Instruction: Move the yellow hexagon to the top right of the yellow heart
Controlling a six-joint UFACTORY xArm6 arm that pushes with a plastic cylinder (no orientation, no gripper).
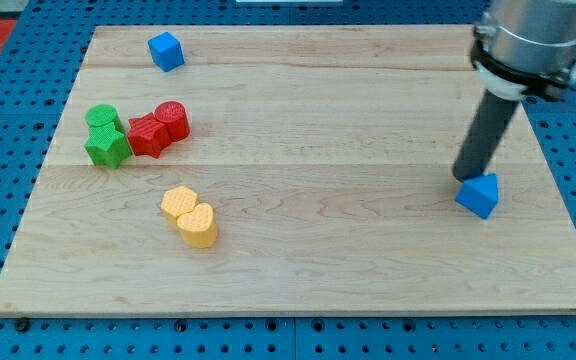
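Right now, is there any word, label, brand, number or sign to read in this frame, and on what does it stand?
None: no readable text in this view.
The blocks, yellow hexagon and yellow heart among them, are plain.
The wooden board shows only grain.
The arm's metal collar carries no legible marking.
My tip is beside the blue block.

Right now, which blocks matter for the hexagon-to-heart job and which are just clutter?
Job: yellow hexagon block; yellow heart block, touching it; my tip, far off at the view's right.
Clutter: blue cube; blue block by my tip; green blocks; red blocks.
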